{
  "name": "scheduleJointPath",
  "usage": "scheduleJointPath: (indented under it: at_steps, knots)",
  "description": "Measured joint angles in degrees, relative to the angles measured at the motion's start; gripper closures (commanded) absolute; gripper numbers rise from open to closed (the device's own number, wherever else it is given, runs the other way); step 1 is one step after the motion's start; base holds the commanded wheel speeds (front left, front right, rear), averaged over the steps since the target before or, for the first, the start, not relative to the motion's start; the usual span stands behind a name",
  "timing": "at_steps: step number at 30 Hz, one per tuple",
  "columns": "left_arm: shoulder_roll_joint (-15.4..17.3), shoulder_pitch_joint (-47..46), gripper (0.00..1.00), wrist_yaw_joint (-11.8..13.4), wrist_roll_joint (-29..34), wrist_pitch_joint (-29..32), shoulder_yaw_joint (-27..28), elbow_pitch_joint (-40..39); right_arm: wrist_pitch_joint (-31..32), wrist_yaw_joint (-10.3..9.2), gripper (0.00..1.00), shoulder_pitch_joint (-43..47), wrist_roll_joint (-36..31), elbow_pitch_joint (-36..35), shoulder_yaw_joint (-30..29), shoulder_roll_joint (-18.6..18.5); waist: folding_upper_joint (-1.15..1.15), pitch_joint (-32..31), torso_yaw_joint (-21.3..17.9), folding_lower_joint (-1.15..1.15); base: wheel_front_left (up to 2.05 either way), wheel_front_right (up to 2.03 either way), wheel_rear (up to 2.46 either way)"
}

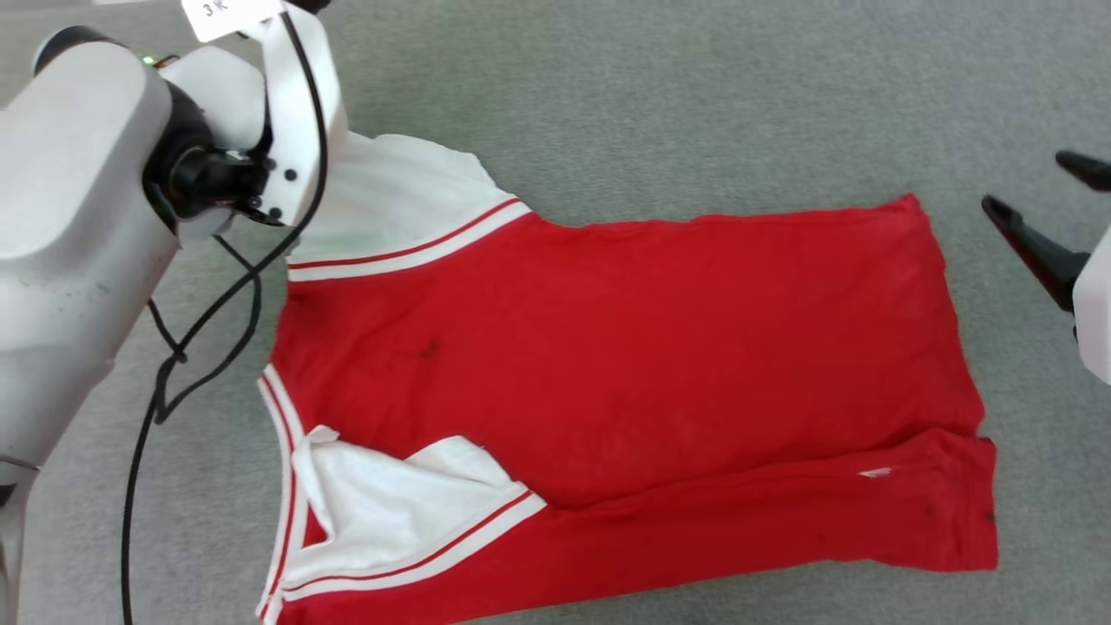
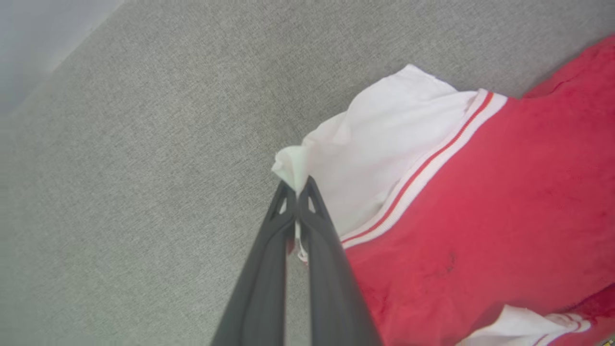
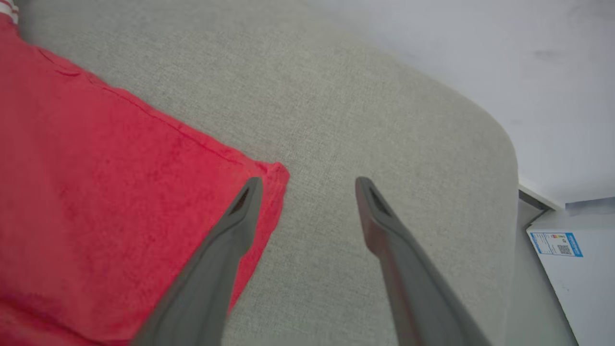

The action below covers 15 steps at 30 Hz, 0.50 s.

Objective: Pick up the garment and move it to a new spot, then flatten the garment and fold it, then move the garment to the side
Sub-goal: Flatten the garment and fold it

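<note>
Closest to the head camera is the left arm (image 1: pixel 78 243), reaching over the top left of the garment (image 1: pixel 625 347). The left fingers (image 2: pixel 293 206) are pressed together on the tip of the far sleeve (image 2: pixel 375 154), with a small tuft of white cloth sticking out past their tips. The right fingers (image 3: pixel 238 226) stand wide apart and hold nothing. They hover just beside the far hem corner (image 3: pixel 276 173), one over the red cloth and the other over the grey surface (image 3: pixel 365 96).

The garment lies spread across the middle of that surface, collar end to the left and hem to the right. Its red body is mostly smooth. Along the near edge a long crease runs from the near sleeve (image 1: pixel 391 503) to the hem, and the sleeve lies folded in on top of the body there, so that side may already be turned in; I cannot tell for sure.

Judging from this, the pick-up and move look done and the flattening is nearly so. The fold seems to be starting, with one far corner gripped and the other not yet taken. Finishing the fold and shifting the garment aside are left.
</note>
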Motion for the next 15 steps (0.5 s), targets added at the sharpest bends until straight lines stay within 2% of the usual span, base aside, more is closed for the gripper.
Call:
scheduleJointPath:
  at_steps: [5,8,9,15]
  knots:
    - [-0.89,0.0,1.0,-0.48,-0.1,-1.04,-0.42,-3.22,13.56,0.0,0.0,-6.44,7.64,3.23,9.12,-5.16,0.0,-0.36,2.83,0.0,0.0,0.0,0.0]
    - [-1.04,-0.04,1.0,-0.53,-0.09,-1.6,-0.59,-4.95,18.19,0.0,0.0,-9.89,9.92,5.52,12.35,-6.08,0.0,0.29,4.22,0.0,0.0,0.0,0.0]
    - [-1.22,-0.08,1.0,-0.6,0.1,-2.47,-1.05,-6.62,20.3,-0.01,0.0,-12.76,11.14,8.62,14.06,-5.82,0.0,1.43,5.34,0.0,0.0,0.0,0.0]
    - [-1.35,-0.53,1.0,-1.0,0.52,-3.64,-1.98,-9.42,19.73,-0.01,0.0,-16.39,11.01,14.68,17.83,-3.85,0.0,3.7,7.33,0.0,0.0,0.0,0.0]
